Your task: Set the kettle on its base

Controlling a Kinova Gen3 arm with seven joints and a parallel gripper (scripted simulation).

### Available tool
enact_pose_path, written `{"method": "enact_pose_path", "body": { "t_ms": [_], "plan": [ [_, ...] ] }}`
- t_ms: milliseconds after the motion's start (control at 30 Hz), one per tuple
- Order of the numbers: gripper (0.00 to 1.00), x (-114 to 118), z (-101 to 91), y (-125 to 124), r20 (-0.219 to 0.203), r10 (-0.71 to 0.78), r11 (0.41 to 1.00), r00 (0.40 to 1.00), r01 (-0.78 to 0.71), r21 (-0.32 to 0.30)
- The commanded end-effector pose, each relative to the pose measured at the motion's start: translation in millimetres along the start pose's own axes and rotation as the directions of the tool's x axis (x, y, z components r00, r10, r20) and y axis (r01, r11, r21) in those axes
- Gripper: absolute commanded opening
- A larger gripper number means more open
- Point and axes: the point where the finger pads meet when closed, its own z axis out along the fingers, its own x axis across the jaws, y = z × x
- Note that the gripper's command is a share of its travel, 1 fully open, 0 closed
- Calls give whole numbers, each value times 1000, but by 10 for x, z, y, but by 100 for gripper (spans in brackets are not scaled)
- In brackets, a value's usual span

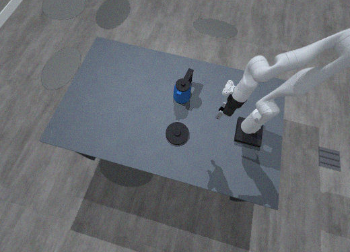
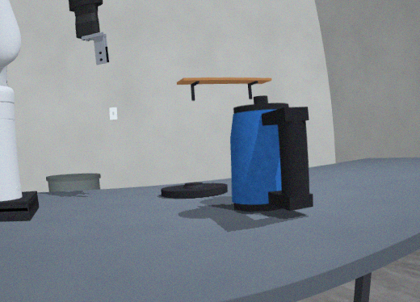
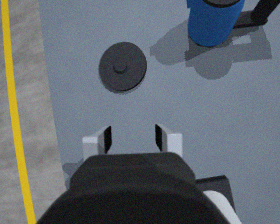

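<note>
Kettle point(image 1: 182, 95) point(image 2: 255, 157) point(image 3: 212, 22): blue body, standing upright on the tabletop point(image 1: 128, 106) point(image 2: 121, 253) point(image 3: 240, 115), off its base. Black lid point(image 1: 183, 84) point(image 2: 260, 107) on top, seated, with a small knob point(image 1: 183, 84) point(image 2: 261, 99) at its middle. The lid covers the opening, so I cannot tell what, if anything, the kettle holds. Its underside faces down; the ring there is out of sight. Black handle point(image 1: 189, 75) point(image 2: 295, 157) point(image 3: 264, 11) on one side, upright, joined to the body near top and bottom.

Base point(image 1: 177, 134) point(image 2: 195, 190) point(image 3: 122, 67): round, black, low disc, flat on the tabletop, near the kettle but apart from it. Stud point(image 1: 177, 132) point(image 3: 120, 67) rises at its centre, uncovered; nothing sits over it.

My fingers point(image 1: 219, 113) point(image 2: 102, 50) are open, a gap between the dark pads, nothing gripped. They hang above the tabletop, pointing down, higher than the kettle's lid and well apart from it. In my wrist view the base shows beyond the fingertips, the kettle off toward the upper right corner, partly cut by the frame.

Second container: grey-green bin point(image 2: 73, 183), beyond the far edge of the tabletop. Only its upper part shows; contents cannot be made out from this angle.
</note>
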Motion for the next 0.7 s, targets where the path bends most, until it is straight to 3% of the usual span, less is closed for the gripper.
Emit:
{"method": "enact_pose_path", "body": {
  "t_ms": [0,667],
  "plan": [
    [100,-2,-3,-6,0,2,1000,1000,-2,1],
    [100,6,-10,-29,-1,36,999,999,-36,1]
  ]
}}
